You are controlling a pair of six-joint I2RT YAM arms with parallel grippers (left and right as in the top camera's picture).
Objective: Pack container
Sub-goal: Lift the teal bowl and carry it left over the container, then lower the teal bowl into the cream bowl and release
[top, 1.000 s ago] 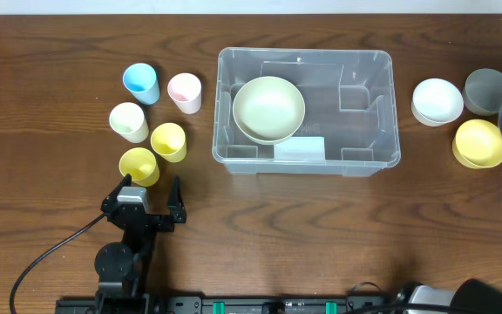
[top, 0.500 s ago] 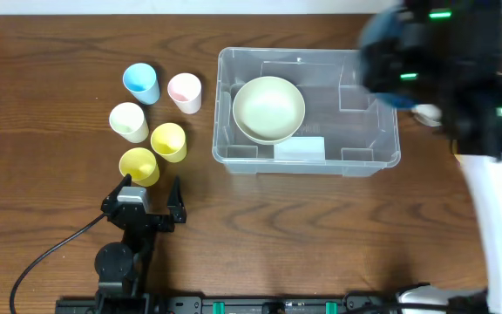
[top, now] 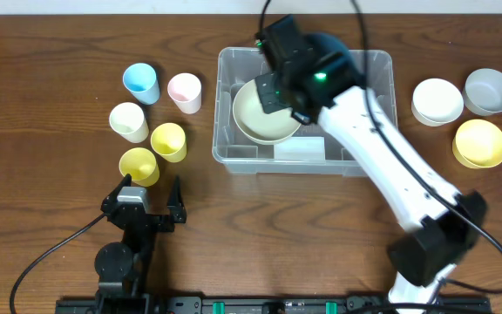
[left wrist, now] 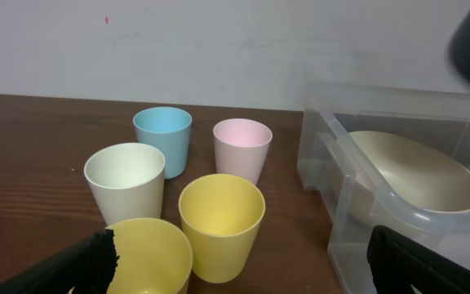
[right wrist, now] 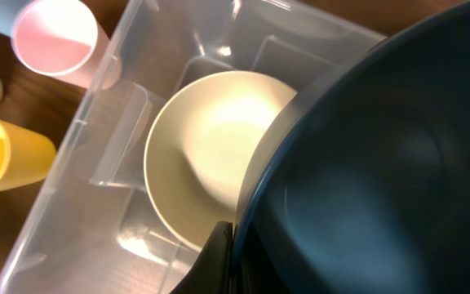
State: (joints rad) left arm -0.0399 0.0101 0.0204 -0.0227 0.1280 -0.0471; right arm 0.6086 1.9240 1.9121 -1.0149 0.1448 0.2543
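Clear rectangular plastic container (top: 225, 131) holds a cream round bowl (top: 251, 113) at 9 o'clock, right gripper (right wrist: 227, 245) clamping a dark blue bowl (right wrist: 365, 163) above (left gripper (top: 152, 185) spread apart).

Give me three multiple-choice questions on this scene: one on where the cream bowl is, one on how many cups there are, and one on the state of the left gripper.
1. Where is the cream bowl?
A. In the left half of the container.
B. Outside it, on its right.
C. Stacked on the yellow bowl.

2. How many cups stand left of the container?
A. Three.
B. Five.
C. Seven.

3. How is the left gripper?
A. Shut on a yellow cup.
B. Shut on a bowl.
C. Open and empty.

Answers:
1 A: the overhead view shows it inside the clear walls, on the left side.
2 B: there are blue, pink and cream ones and two yellow ones.
3 C: its fingers stand apart with nothing between them.
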